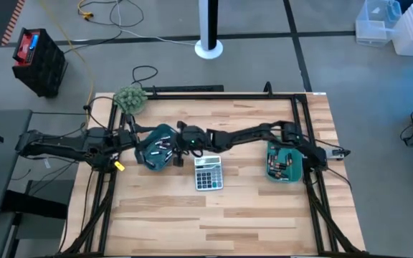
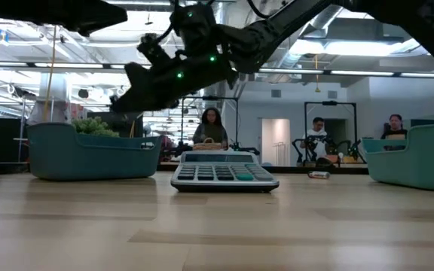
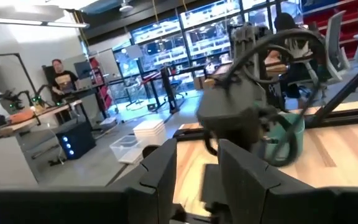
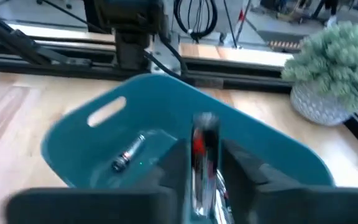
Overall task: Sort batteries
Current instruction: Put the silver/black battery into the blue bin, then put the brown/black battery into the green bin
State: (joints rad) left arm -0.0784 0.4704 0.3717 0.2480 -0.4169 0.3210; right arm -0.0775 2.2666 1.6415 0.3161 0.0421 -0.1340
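A battery (image 4: 202, 163) is seen between the right gripper (image 4: 204, 186) fingers, over the left tray (image 4: 185, 106) — at nine o'clock from the calculator (image 1: 208, 173). Whether it is gripped cannot be told — a full letting-go is needed next.

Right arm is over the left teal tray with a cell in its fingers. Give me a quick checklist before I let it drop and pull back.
1. Right gripper above the left teal plastic tray: ok.
2. Silvery cylindrical battery with red band sits between the fingers, upright: ok.
3. Battery fully released: cannot tell.
4. Tray floor below has room; several small batteries lie in it: ok.
5. Left gripper over the tray, close to the right gripper: take care.
6. Grey calculator lies outside the tray: ok.
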